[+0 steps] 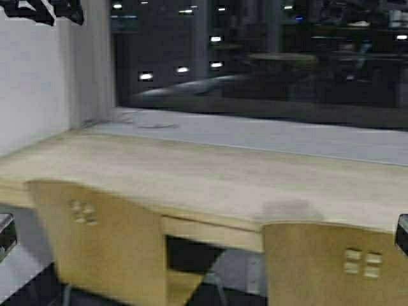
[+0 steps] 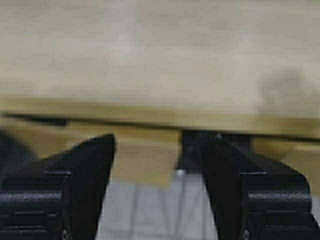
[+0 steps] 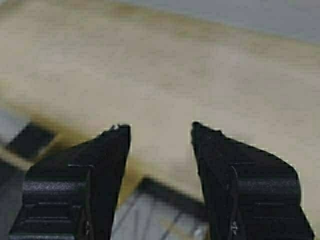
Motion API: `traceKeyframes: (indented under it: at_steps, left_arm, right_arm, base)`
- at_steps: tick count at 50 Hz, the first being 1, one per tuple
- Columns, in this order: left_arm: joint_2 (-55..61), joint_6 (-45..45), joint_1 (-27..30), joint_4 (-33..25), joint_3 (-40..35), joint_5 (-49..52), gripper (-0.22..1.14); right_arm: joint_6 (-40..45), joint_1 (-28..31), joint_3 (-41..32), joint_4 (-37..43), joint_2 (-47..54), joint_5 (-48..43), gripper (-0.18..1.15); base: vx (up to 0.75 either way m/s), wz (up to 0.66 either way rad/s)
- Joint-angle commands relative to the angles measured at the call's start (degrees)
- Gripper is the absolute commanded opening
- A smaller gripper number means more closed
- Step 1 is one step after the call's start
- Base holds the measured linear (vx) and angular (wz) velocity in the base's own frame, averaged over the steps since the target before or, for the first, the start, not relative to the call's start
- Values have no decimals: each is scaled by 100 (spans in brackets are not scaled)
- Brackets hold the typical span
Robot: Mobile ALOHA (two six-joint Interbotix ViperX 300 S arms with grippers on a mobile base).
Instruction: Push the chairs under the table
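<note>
Left tool: the left tool (image 2: 157, 150) shows at the top left of the high view, its fingers spread wide with nothing between them; its wrist view looks straight at the pale front edge of the worktop.

Left chair: the left chair (image 1: 102, 245) stands at the near left, backrest upright and facing the robot, its top rail crossing the worktop's front edge in the high view. The seat looks partly tucked beneath; how far cannot be told.

Worktop: the worktop (image 1: 210, 175) runs long from left to right across the scene, its long axis square to the push, with a window ledge (image 1: 268, 137) beyond its far side.

Right chair: the right chair (image 1: 331, 264) stands at the near right, backrest top lower in the high view than its neighbour's, which suggests it sits nearer the robot and less tucked in.

Right tool: the right tool (image 3: 160, 132) shows only as a dark shape at the upper right of the high view, hard to make out against the dark window; its fingers are spread and bare, held over the worktop's edge in its wrist view.

Key relation: both chairs lie on the near side of the worktop, so the push likely runs straight away from the robot; each arm is nearer the chair on its own side.
</note>
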Motion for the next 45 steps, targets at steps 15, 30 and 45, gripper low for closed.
traceKeyframes:
  at_steps: [15, 30, 45]
  left_arm:
    - [-53, -35, -9, -105, -18, -26, 86]
    - [105, -35, -9, -114, 26, -35, 86]
    - [413, 9, -9, -88, -9, -132, 86]
  right_arm:
    - [-18, -18, -18, 0, -501, 439, 79]
    - [-9, -18, -79, 0, -413, 396, 79]
    - [-9, -18, -105, 9, -132, 439, 79]
  base:
    - [-23, 28]
    - [-31, 21]
    - [-34, 28]
